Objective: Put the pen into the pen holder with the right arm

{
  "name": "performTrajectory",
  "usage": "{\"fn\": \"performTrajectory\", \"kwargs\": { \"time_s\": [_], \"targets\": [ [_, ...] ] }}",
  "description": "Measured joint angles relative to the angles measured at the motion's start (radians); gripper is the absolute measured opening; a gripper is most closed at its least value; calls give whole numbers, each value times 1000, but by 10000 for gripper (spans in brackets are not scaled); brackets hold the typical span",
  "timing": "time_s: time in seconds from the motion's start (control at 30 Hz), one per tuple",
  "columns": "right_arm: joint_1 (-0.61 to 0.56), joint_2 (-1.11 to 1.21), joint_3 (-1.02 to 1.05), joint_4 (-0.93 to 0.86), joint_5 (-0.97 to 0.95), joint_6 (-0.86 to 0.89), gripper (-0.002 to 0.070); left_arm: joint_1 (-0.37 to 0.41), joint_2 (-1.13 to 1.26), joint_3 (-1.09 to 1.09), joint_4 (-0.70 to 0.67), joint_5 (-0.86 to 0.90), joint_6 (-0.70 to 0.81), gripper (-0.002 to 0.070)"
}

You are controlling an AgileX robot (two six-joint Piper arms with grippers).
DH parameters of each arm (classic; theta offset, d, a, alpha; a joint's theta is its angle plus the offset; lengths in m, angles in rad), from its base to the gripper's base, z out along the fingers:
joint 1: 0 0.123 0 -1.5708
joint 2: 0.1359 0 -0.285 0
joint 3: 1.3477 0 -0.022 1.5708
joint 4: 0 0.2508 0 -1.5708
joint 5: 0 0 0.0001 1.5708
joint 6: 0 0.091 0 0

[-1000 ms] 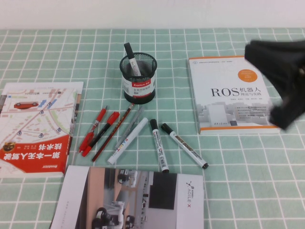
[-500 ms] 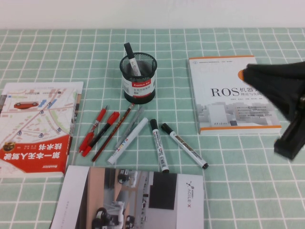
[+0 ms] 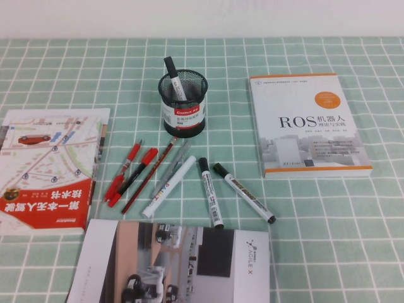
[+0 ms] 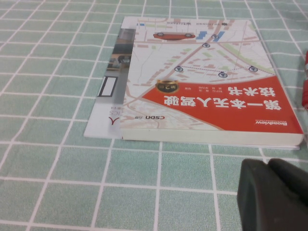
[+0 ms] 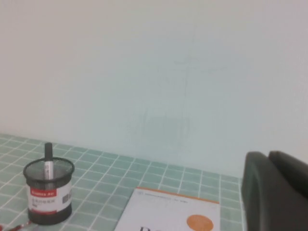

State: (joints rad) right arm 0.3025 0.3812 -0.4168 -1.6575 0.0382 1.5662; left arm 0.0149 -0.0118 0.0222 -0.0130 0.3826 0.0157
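The black mesh pen holder (image 3: pixel 183 103) with a red-and-white label stands at the table's middle back. One black-capped marker (image 3: pixel 175 79) stands in it. Two like markers (image 3: pixel 211 192) (image 3: pixel 243 192) lie side by side in front of it. Neither arm shows in the high view. My right gripper (image 5: pixel 268 159) is shut and empty, raised and well back from the holder (image 5: pixel 48 192), which shows with its marker (image 5: pixel 48 156) in the right wrist view. My left gripper (image 4: pixel 267 168) is shut and empty, low over the cloth beside the red map book (image 4: pixel 202 91).
An all-white marker (image 3: pixel 168 187), slim red pens (image 3: pixel 129 173) and a grey pen lie left of the two markers. A ROS book (image 3: pixel 306 126) lies at the right, the red map book (image 3: pixel 47 170) at the left, a brochure (image 3: pixel 177 262) at the front.
The right arm, which was over the ROS book, has drawn off to the right and out of the high view. The pens and holder have not moved.
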Motion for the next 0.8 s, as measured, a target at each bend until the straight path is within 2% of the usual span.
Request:
{"fn": "performTrajectory", "kwargs": {
  "time_s": [0.23, 0.37, 0.43, 0.53, 0.63, 0.7, 0.8],
  "targets": [
    [-30, -127, 165, 8, -111, 15, -19, 0, 0, 0, 0, 0, 0, -4],
    [-40, -151, 236, 124, -89, -29, -19, 0, 0, 0, 0, 0, 0, -4],
    [-49, -185, 268, 380, -38, -241, -19, 0, 0, 0, 0, 0, 0, -4],
    [-66, -222, 278, 880, 74, -780, -19, 0, 0, 0, 0, 0, 0, -4],
    [-97, -264, 285, 1300, 197, -1235, -19, 0, 0, 0, 0, 0, 0, -4],
    [-131, -296, 302, 1434, 237, -1372, -19, 0, 0, 0, 0, 0, 0, -4],
    [-194, -346, 344, 1521, 245, -1444, -19, 0, 0, 0, 0, 0, 0, -4]
  ]
}}
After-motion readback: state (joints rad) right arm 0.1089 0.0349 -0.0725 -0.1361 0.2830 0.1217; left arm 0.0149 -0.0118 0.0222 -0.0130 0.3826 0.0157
